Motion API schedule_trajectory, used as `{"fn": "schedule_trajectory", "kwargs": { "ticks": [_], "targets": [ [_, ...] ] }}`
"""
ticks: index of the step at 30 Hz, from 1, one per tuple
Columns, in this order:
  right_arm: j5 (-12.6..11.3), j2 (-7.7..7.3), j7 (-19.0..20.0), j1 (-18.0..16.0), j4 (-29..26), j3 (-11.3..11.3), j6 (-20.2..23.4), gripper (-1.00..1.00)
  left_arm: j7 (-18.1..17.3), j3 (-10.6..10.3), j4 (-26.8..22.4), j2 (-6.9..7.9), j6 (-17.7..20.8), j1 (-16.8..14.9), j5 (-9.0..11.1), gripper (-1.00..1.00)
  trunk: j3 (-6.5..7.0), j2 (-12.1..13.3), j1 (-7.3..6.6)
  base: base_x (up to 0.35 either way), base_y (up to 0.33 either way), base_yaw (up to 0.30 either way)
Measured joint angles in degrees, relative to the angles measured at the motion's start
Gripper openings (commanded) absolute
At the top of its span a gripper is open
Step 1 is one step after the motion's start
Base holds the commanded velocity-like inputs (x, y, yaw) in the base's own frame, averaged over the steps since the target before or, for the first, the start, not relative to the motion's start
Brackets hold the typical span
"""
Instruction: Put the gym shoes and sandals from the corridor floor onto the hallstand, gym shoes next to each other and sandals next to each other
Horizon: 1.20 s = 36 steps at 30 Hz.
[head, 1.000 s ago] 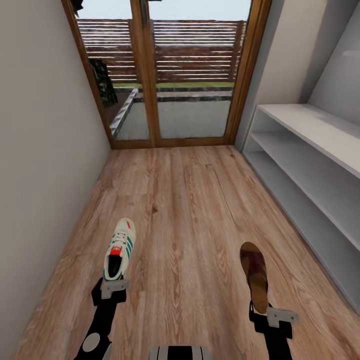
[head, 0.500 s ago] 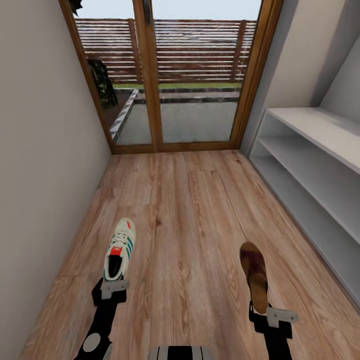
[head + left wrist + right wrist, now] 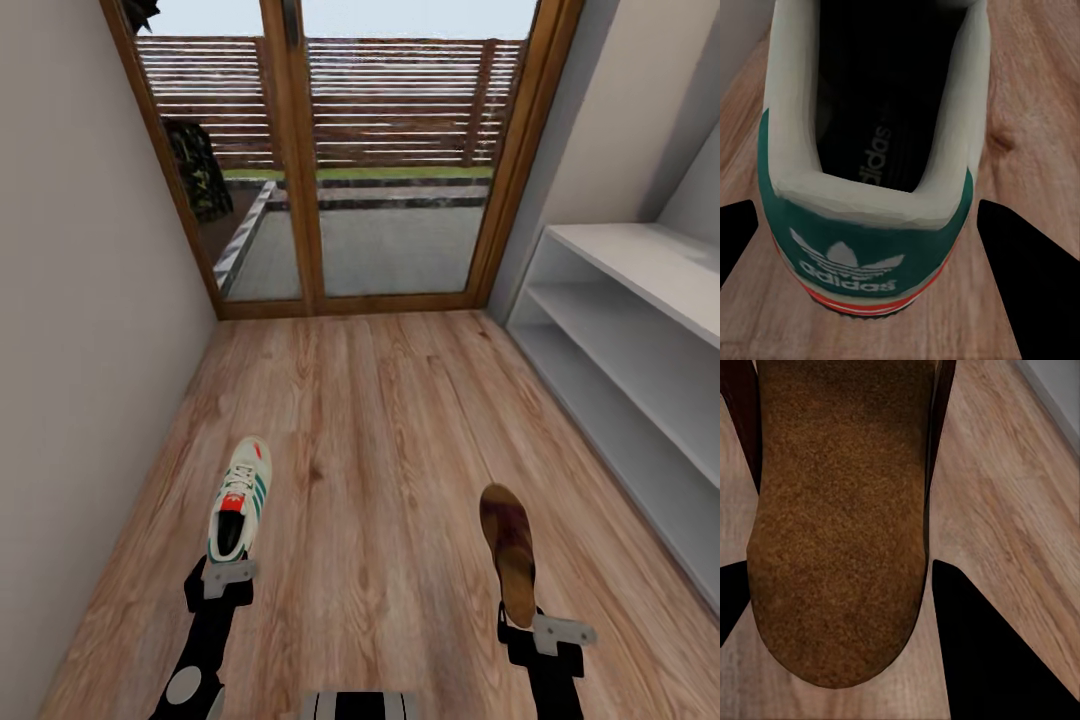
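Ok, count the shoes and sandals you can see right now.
2. One sneaker is held at its heel by the left tool, and one sandal is held at its heel by the right tool. The other two may be out of view.

Head cam high; wrist cams close-up.

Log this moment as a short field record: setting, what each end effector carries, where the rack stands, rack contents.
setting: corridor with brown wood-plank floor, wood-framed glass door at the far end
left end effector: closed on the heel of a cream-white sneaker with green stripes, toe pointing ahead
right end effector: closed on the heel end of a dark maroon-brown sandal with tan footbed
rack: pale-grey open-shelf hallstand along the right wall
rack contents: visible shelves bare
other shoes: not seen
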Motion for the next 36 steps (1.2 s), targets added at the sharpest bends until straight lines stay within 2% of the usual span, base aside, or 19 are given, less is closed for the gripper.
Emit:
{"fn": "schedule_trajectory", "kwargs": {
  "ticks": [22,28,36],
  "targets": [
    [0.0,-0.24,0.0,0.1,-0.2,0.0,0.0,-1.00,0.0,-0.2,0.0,-0.01,-0.5,0.0,-0.1,-1.00,0.00,0.0,0.00,0.323,0.001,0.000],
    [-0.1,0.14,0.0,-0.1,-0.1,-0.2,0.0,-1.00,0.0,-0.3,0.1,0.00,-0.7,0.0,-0.1,-1.00,0.05,0.0,0.00,0.143,0.000,-0.054],
    [-0.3,0.20,-0.1,-0.4,0.1,-0.4,0.0,-1.00,0.0,-0.4,0.1,0.00,-0.8,0.0,-0.2,-1.00,0.34,0.0,0.00,0.042,0.000,-0.190]
  ]
}}
